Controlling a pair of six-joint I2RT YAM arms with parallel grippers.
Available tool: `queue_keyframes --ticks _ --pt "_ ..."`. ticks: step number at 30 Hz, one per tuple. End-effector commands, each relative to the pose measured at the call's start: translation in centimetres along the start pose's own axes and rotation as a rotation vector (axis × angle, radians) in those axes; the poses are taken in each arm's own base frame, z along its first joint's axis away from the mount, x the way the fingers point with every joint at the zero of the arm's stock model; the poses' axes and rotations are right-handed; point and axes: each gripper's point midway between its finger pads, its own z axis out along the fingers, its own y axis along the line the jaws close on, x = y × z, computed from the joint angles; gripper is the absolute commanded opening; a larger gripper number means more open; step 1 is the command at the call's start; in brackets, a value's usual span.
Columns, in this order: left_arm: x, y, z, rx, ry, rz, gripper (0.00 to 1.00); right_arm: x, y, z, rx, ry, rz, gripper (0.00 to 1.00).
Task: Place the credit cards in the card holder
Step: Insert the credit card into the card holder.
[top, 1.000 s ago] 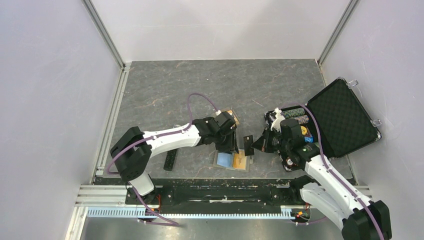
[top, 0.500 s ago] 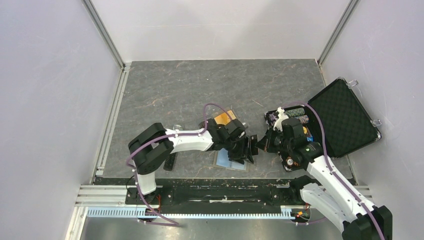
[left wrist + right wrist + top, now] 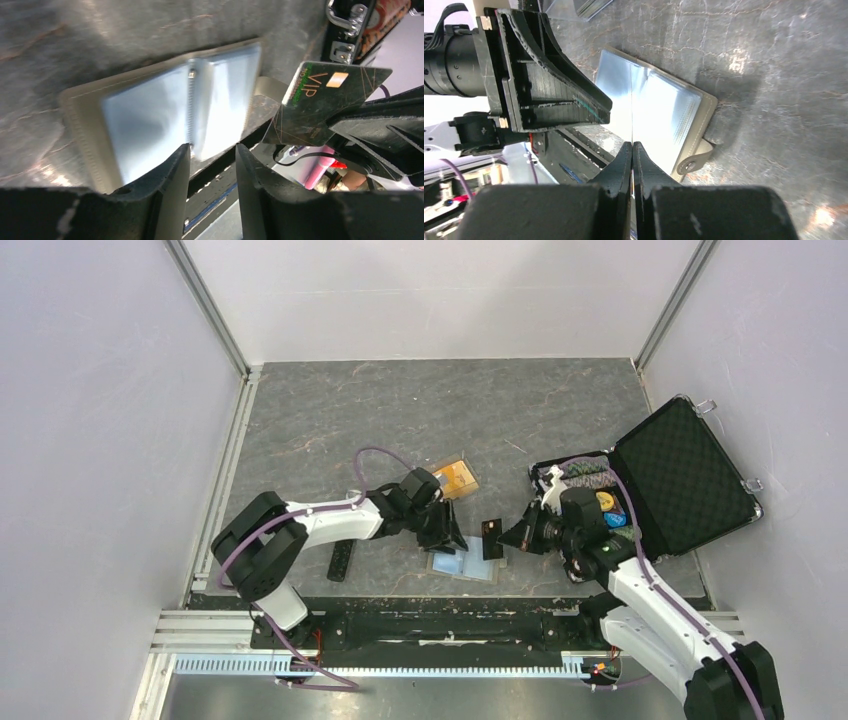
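Card holder [image 3: 165, 110] pale blue inside, tan rim; black card [image 3: 315, 100], gold lettering.

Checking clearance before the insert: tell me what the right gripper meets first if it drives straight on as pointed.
Probably the open card holder, near its centre fold; the black card it grips would touch first. Depth is unclear.

Tight around card holder [image 3: 145, 115]: left gripper [image 3: 212, 150] over it from left, right gripper [image 3: 632, 145] with black card [image 3: 320, 105] from right, narrow gap between. Chip case [image 3: 690, 475] blocks far right.
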Motion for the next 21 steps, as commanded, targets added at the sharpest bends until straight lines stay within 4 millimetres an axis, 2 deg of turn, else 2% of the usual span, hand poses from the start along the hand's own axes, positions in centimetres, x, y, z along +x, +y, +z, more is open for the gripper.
queue_keyframes --ticks 1,4,9,13,21 --pt "-0.2 1.0 -1.4 -0.014 -0.007 -0.013 0.43 0.3 2.1 0.9 -0.158 -0.021 0.060 0.00" --pt "-0.5 3.5 -1.9 -0.083 -0.013 -0.039 0.42 1.3 2.2 1.6 -0.193 -0.019 0.093 0.00" --pt "-0.4 6.5 -2.0 -0.202 0.007 -0.030 0.38 3.2 2.9 2.8 -0.223 0.031 0.115 0.00" --pt "-0.1 8.1 -2.1 -0.280 0.018 -0.028 0.35 3.7 2.8 3.7 -0.220 0.038 0.152 0.00" --pt "0.3 10.2 -3.0 -0.385 0.023 -0.009 0.32 4.1 0.6 4.9 -0.122 0.034 0.221 0.00"
